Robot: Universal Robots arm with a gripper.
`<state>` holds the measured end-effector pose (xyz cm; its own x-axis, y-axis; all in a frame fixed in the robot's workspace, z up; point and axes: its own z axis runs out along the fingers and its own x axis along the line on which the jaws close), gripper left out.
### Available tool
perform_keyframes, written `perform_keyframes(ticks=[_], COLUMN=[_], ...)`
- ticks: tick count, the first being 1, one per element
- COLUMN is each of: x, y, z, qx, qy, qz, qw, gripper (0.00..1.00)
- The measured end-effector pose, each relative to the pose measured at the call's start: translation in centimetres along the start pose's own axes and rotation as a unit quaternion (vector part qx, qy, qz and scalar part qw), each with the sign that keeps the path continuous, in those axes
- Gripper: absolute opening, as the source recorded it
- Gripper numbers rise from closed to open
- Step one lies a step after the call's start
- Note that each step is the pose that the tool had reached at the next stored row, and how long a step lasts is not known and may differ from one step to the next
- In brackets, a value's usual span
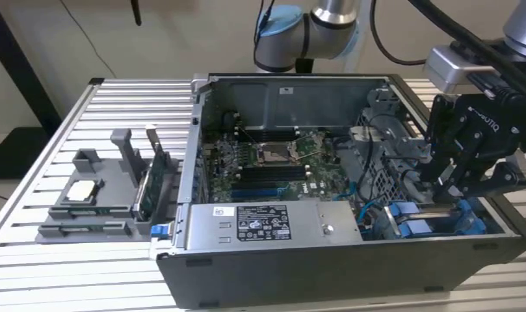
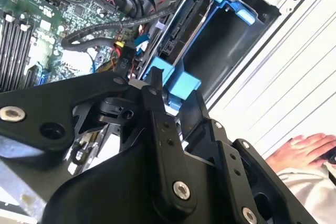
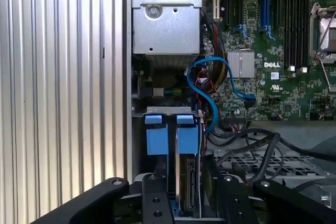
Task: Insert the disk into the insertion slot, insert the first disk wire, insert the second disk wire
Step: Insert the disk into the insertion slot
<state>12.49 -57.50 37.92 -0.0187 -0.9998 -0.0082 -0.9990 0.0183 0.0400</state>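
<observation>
**Disk in the slot, both wires not yet in**

My pincer (image 3: 189,203) is down in a corner of the open case (image 1: 332,266), at the exterior view's right, not far from the power supply (image 1: 272,224). It is part open and holds nothing. In both wrist views the fingers stand apart above the blue carrier. I see a gap between finger and plastic, so I judge it no pinch.

The disk stands edge-on in the slot (image 2: 223,45), with most of its body down between the dark metal walls. Its two blue tabs (image 3: 157,135) stick out of the slot's mouth. Its far end is hidden, so I cannot say whether it is pushed fully home. I judge the first step done or very nearly so.

The wires look untouched. A blue wire (image 3: 212,85) loops loose beside the slot along the edge of the board (image 3: 283,51). Its dark plug hangs by the board, apart from the disk. Black wires (image 3: 252,145) lie in a bundle close by, and I cannot tell which of them belongs to the disk. By my reckoning two of the three steps are left.

The case sits on a slatted table (image 1: 115,104). A person's hand (image 2: 304,148) rests outside the case, well apart from me.
</observation>
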Motion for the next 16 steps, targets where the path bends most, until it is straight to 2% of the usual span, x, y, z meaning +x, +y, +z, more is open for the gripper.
perform_keyframes(ticks=[12,16], x=[-0.01,-0.02], y=[0.05,0.05], z=[-1.09,-1.16], qx=[-0.0001,-0.0001], qy=[0.0001,-0.0001], qz=[0.0,0.0], qw=[1.0,1.0], gripper=[0.41,0.41])
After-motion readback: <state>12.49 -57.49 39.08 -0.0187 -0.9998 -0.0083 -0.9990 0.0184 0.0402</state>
